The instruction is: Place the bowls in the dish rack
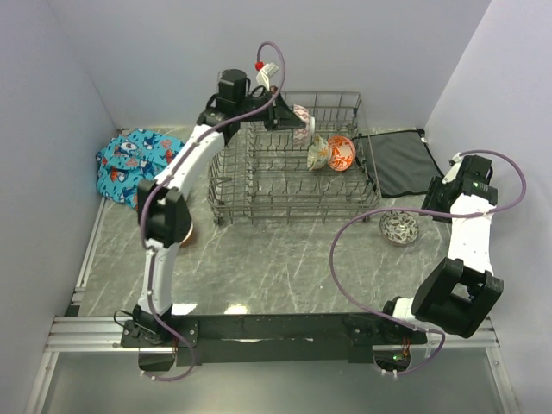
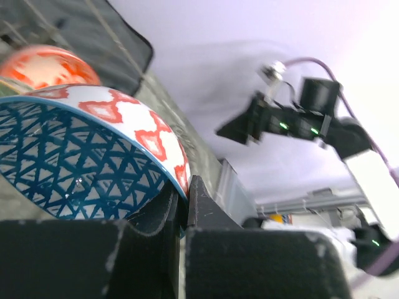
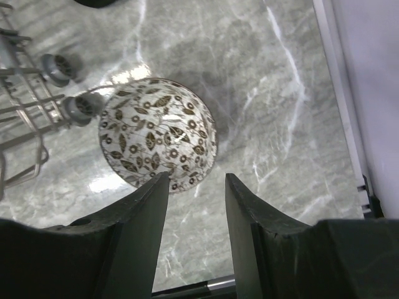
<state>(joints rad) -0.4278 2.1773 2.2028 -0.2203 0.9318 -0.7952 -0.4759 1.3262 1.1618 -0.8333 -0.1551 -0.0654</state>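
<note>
Top view is bright and even, light from overhead, soft shadow pooling under the dish rack [image 1: 285, 203]. Right wrist view: sharp, white glare streaks on the marble table [image 3: 280, 93], a highlight on the leaf-patterned bowl [image 3: 158, 134]. Left wrist view is partly soft: the blue-and-red bowl [image 2: 93, 156] is fairly sharp close up, orange bowl [image 2: 43, 65] behind it blurred, wall [image 2: 206, 37] washed out.

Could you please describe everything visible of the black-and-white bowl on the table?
The black-and-white bowl is small, round, glossy like ceramic, covered inside with dark leaves and blossoms. It stands upright, empty, on the marbled table, just outside the dish rack near its front right corner. The right gripper hangs open above; no contact shows.
</note>
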